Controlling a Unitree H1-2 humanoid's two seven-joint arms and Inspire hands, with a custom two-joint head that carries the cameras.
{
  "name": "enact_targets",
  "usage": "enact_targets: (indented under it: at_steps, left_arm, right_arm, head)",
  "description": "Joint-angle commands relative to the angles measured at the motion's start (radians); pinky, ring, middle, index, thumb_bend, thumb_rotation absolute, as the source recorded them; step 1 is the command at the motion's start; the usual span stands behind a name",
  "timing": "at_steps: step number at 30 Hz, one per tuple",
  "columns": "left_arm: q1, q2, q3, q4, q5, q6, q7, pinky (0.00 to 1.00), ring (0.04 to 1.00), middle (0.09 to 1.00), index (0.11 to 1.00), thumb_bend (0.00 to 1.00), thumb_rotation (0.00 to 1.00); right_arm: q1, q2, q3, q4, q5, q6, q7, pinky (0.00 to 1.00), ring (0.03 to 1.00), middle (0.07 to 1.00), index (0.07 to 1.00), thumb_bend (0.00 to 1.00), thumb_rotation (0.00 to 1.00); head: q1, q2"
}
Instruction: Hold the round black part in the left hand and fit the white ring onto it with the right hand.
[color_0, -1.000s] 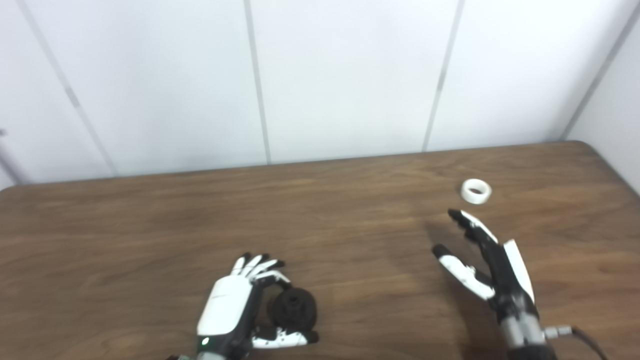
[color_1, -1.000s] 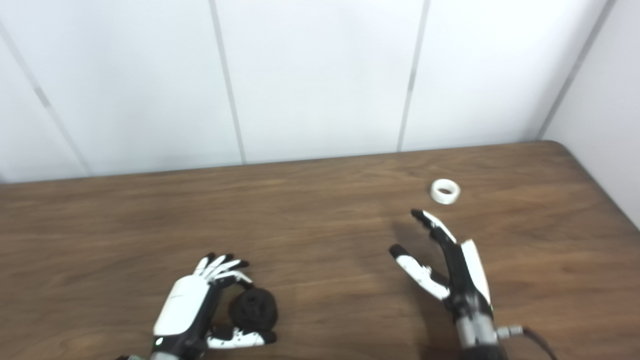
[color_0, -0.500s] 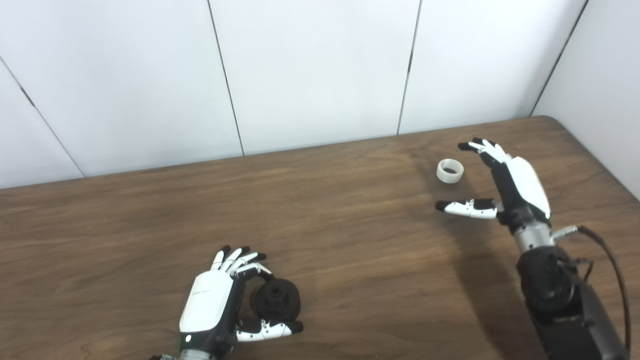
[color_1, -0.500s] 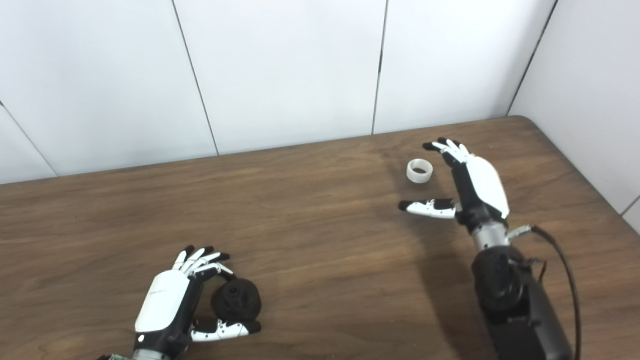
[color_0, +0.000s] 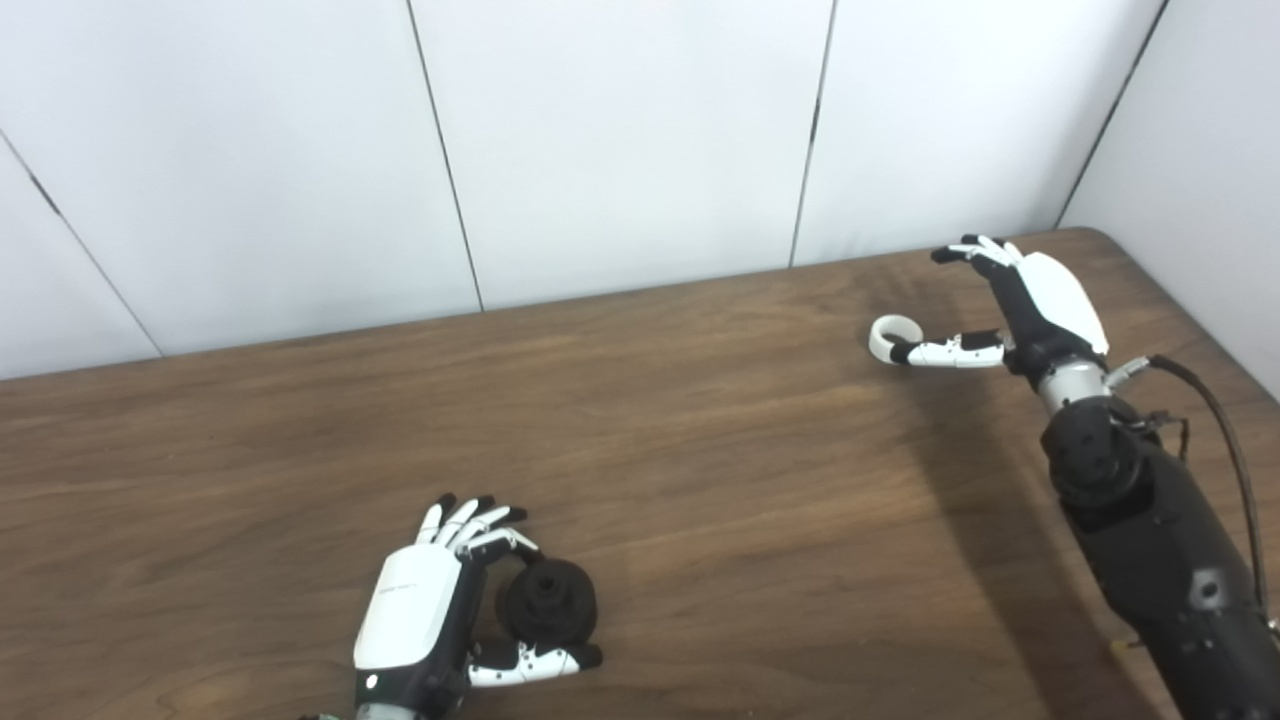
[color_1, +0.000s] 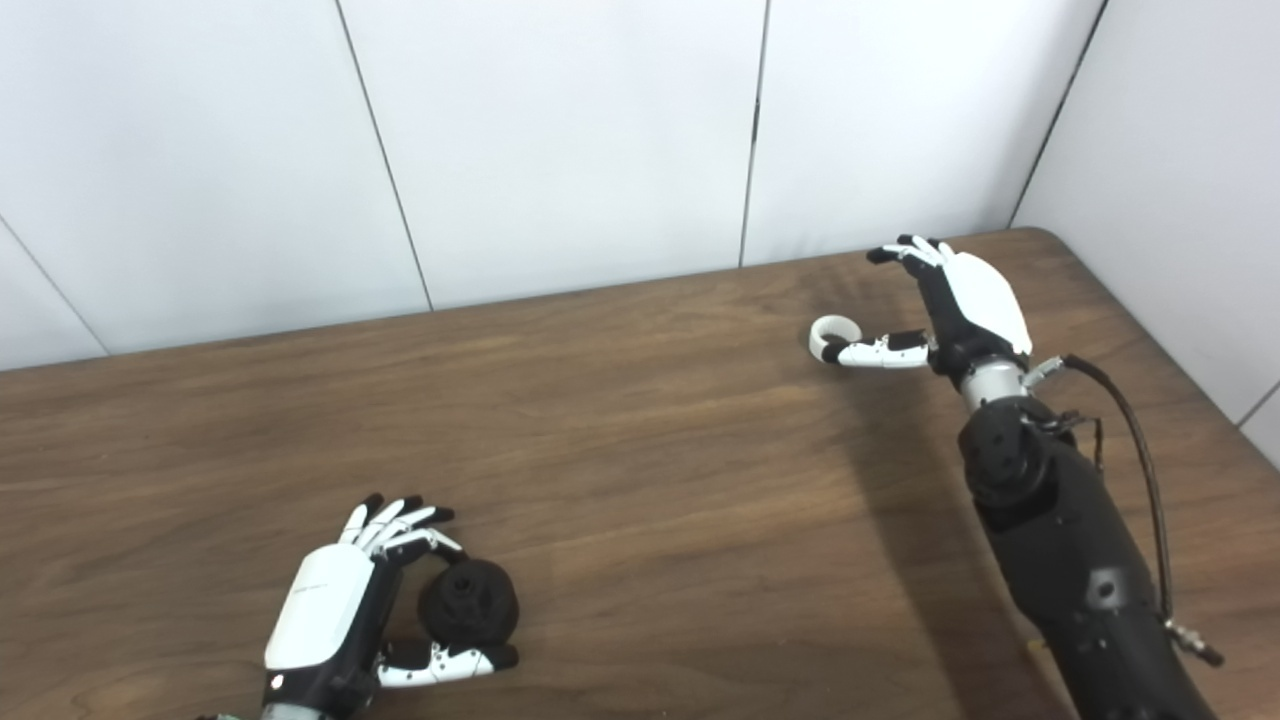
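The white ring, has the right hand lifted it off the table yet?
No, the white ring lies on the table, with the open right hand beside it.

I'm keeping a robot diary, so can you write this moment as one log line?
left hand: shut on round black part | right hand: open, thumb beside white ring | ring on table, not fitted

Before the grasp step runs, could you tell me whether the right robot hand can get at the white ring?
Probably yes: the right robot hand is open beside the ring, thumb tip at it, nothing between.
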Motion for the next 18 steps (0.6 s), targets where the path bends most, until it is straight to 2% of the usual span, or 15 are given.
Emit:
enact_targets:
  at_steps: [1, 10, 18]
  left_arm:
    - [0.035, 0.006, -0.006, 0.006, 0.023, 0.019, -0.013, 1.00, 0.909, 0.821, 0.484, 0.53, 0.06]
    - [0.040, -0.007, -0.013, -0.015, 0.039, 0.042, -0.029, 1.00, 0.911, 0.822, 0.484, 0.53, 0.06]
    - [0.039, -0.016, -0.010, -0.022, 0.039, 0.050, -0.038, 1.00, 0.908, 0.822, 0.484, 0.53, 0.05]
  right_arm:
    - [-0.066, -0.038, 0.015, -0.001, -0.014, 0.008, 0.008, 1.00, 0.975, 0.934, 0.789, 0.82, 0.35]
    - [-0.175, -0.057, 0.097, 0.111, -0.020, 0.086, 0.098, 1.00, 1.000, 0.964, 0.728, 0.82, 0.35]
    - [-0.219, -0.062, 0.172, 0.139, -0.045, 0.145, 0.146, 1.00, 1.000, 0.962, 0.701, 0.87, 0.35]
  head:
    - [0.002, 0.000]
    - [0.016, 0.003]
    - [0.020, 0.006]
